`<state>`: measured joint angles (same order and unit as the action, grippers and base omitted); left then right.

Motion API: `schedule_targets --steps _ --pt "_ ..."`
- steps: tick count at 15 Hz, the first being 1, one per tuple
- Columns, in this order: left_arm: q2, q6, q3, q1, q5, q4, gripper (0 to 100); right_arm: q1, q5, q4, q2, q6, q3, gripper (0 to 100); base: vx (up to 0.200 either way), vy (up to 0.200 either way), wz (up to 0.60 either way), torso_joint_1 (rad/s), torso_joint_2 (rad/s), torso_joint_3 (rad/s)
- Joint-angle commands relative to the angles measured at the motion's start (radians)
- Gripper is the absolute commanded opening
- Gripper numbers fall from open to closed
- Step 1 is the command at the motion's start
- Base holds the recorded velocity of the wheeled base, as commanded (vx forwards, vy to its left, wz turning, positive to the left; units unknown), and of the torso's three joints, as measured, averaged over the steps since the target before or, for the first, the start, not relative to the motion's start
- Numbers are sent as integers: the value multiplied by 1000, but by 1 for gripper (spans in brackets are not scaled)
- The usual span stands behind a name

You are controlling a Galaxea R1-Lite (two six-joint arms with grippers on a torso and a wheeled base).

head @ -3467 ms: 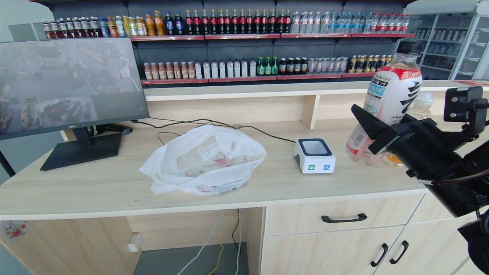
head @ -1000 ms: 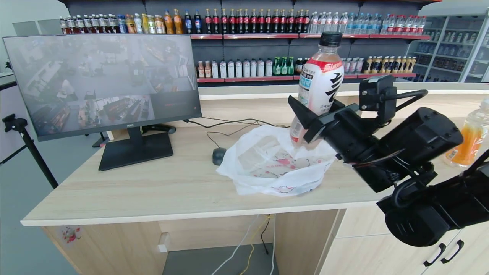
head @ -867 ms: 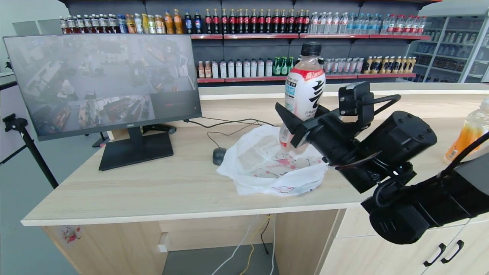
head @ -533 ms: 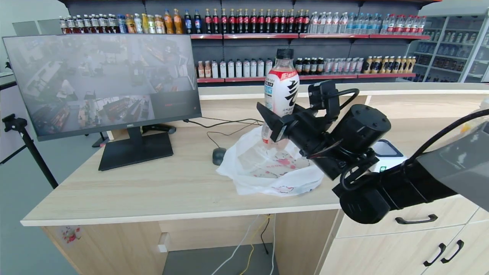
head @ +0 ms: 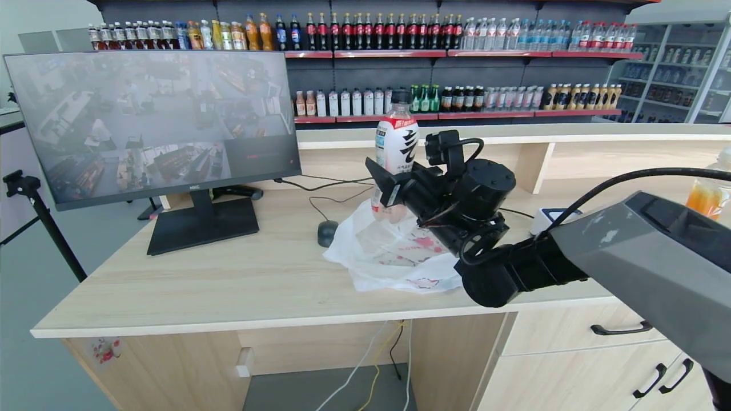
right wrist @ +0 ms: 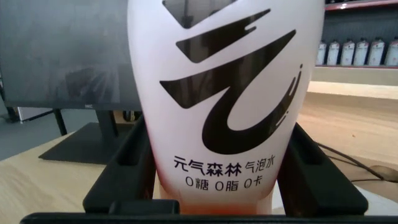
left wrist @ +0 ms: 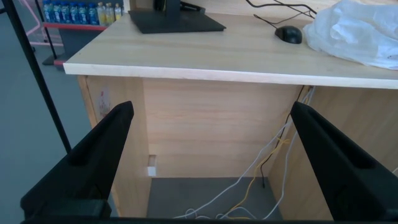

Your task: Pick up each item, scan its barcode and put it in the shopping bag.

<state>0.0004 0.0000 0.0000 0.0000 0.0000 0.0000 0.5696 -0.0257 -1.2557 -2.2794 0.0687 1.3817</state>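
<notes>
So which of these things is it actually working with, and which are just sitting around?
In the job: bottle in the right end effector, shopping bag, scanner, orange drink (probably next).
Just lying about: monitor, mouse, shelved bottles.

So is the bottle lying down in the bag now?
No, the bottle is upright, gripped by the right gripper at the far side of the shopping bag.

The right arm (head: pixel 571 257) extends forward, the right gripper (head: pixel 393 191) clamped around 1 upright bottle (head: pixel 396 142). The left gripper (left wrist: pixel 211 115) hangs low, its 2 fingers (left wrist: pixel 93 162) spread wide apart.
</notes>
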Motion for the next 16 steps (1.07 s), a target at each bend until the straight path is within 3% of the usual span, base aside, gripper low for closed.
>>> schedule_targets --steps 1,9,16 --pt "0 0 0 0 0 -2 100 -14 3 2 -66 0 43 0 0 0 0 0 0 0" --pt "0 0 0 0 0 -2 100 -50 35 70 -198 34 188 0 0 0 0 0 0 0" --pt "0 0 0 0 0 -2 100 -51 36 68 -258 33 203 0 0 0 0 0 0 0"
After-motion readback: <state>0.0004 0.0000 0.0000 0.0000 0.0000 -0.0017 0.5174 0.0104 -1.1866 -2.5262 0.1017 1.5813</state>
